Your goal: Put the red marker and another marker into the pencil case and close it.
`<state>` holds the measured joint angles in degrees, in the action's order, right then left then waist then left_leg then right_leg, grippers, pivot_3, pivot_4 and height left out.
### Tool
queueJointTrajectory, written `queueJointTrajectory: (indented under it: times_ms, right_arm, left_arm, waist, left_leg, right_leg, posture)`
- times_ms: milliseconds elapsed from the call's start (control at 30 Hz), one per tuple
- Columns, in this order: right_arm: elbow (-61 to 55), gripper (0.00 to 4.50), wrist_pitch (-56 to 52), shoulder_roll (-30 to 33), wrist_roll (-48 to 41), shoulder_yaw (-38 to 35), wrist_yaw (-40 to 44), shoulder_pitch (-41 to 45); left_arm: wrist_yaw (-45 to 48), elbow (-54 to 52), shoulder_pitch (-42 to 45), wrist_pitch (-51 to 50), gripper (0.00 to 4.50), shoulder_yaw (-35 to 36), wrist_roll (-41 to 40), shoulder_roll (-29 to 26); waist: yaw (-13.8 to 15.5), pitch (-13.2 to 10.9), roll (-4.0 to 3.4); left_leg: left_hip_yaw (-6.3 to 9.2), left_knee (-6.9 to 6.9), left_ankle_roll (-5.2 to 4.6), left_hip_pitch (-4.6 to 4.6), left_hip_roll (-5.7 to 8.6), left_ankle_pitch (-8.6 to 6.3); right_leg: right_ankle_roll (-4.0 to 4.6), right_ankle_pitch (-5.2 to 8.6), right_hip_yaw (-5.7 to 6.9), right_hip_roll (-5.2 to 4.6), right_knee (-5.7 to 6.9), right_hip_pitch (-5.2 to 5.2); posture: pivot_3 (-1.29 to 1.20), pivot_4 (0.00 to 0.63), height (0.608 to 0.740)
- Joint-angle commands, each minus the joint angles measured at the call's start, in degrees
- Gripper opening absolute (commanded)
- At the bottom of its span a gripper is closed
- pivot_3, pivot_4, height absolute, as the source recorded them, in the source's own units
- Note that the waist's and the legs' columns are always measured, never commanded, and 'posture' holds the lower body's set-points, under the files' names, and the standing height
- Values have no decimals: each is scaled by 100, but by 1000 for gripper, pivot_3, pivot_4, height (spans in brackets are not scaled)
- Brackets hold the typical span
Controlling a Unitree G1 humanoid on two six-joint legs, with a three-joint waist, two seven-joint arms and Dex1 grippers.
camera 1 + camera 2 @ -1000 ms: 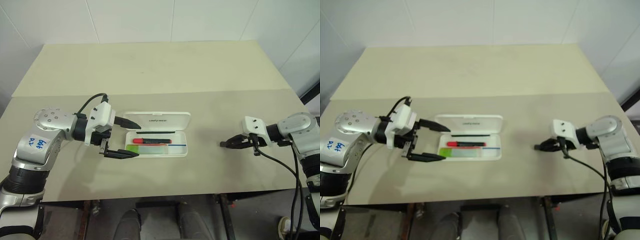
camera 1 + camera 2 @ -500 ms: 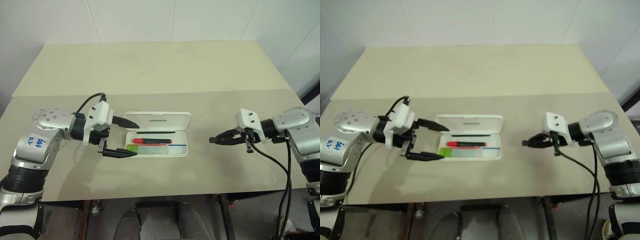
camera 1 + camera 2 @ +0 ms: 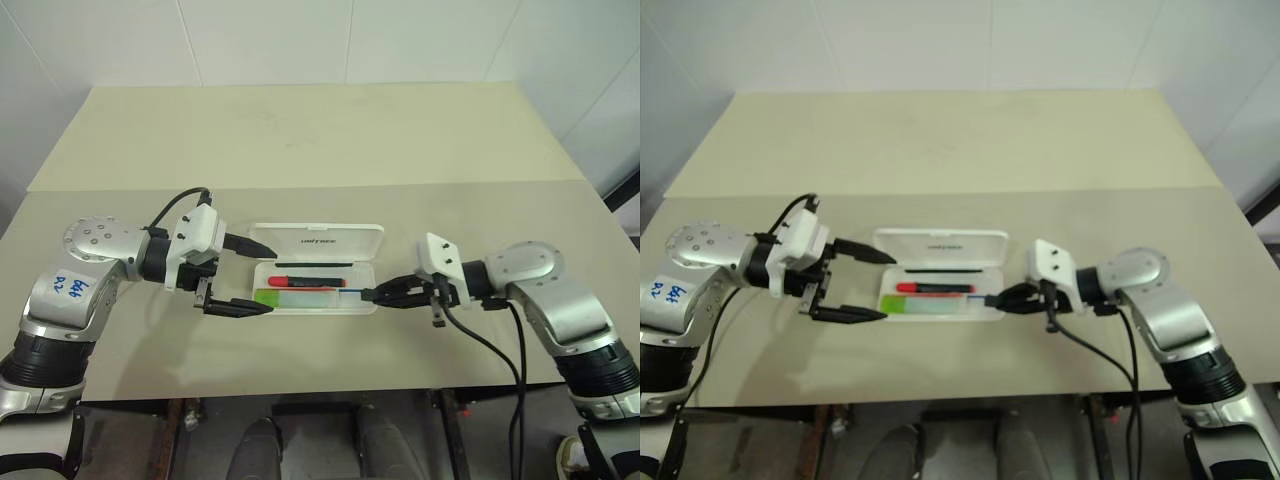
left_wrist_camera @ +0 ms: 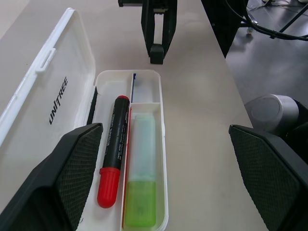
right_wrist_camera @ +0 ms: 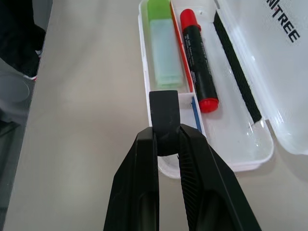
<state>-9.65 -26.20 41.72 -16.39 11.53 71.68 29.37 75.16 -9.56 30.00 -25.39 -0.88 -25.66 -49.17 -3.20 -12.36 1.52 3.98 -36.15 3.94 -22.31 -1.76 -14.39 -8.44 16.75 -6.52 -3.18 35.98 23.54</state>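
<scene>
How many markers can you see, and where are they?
2. Both lie inside the open pencil case: the red marker in the middle channel, and the green-capped marker in the compartment beside it, on the side away from the lid. I see none loose on the table.

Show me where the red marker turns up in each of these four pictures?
Left eye view: red marker in the open pencil case, mid-picture.
Right eye view: same spot, slightly left of centre.
Left wrist view: lower left, lengthwise in the case.
Right wrist view: upper right, past the right gripper.
Shared landmark: the green-capped marker lying alongside.
</scene>
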Motion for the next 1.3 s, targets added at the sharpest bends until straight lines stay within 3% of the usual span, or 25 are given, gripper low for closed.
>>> queueJointTrajectory:
  times_ms: [33, 833, 967, 1200, 1233, 1300]
  right_arm:
    - [-265, 271, 46, -141, 40, 141, -159, -1]
    - [557, 271, 536, -519, 530, 614, -50, 435]
    - [561, 1548, 616, -543, 559, 588, -34, 438]
    - [368, 4177, 545, -439, 452, 603, 220, 405]
    - [375, 4476, 579, -448, 491, 575, 176, 414]
    - [389, 4476, 631, -442, 538, 504, 106, 423]
  left_arm:
    - [-157, -273, -50, -93, 4500, 256, -172, -60]
    - [-435, -533, -288, -190, 4500, 334, -308, -31]
    - [-441, -510, -284, -175, 4500, 330, -308, -36]
    - [-416, -438, -253, -118, 4500, 290, -288, -5]
    - [-417, -417, -227, -108, 4500, 270, -280, 14]
    - [-412, -377, -192, -83, 4500, 243, -265, 36]
  waist:
    - [-5, 0, 1]
    - [-2, 0, 1]
    - [-7, 0, 1]
    - [-3, 0, 1]
    - [-3, 0, 1]
    - [-5, 0, 1]
  left_leg:
    - [0, 1, 0, 0, -1, 0]
    - [0, 3, 0, 0, -1, 0]
    - [0, 2, 0, 1, -1, 0]
    - [0, 3, 0, 0, -1, 0]
    - [0, 3, 0, 1, -1, 0]
    - [0, 3, 0, 1, -1, 0]
  right_leg:
    - [0, 0, 0, 0, 0, 0]
    - [1, 0, 1, 0, -2, 1]
    - [1, 0, 1, 0, -1, 0]
    - [1, 0, 1, 0, -2, 0]
    - [1, 0, 1, 0, -2, 1]
    - [1, 0, 1, 0, -2, 0]
  posture:
    - [0, 150, 740]
    - [0, 150, 740]
    - [0, 150, 740]
    - [0, 150, 740]
    - [0, 150, 740]
    - [0, 150, 740]
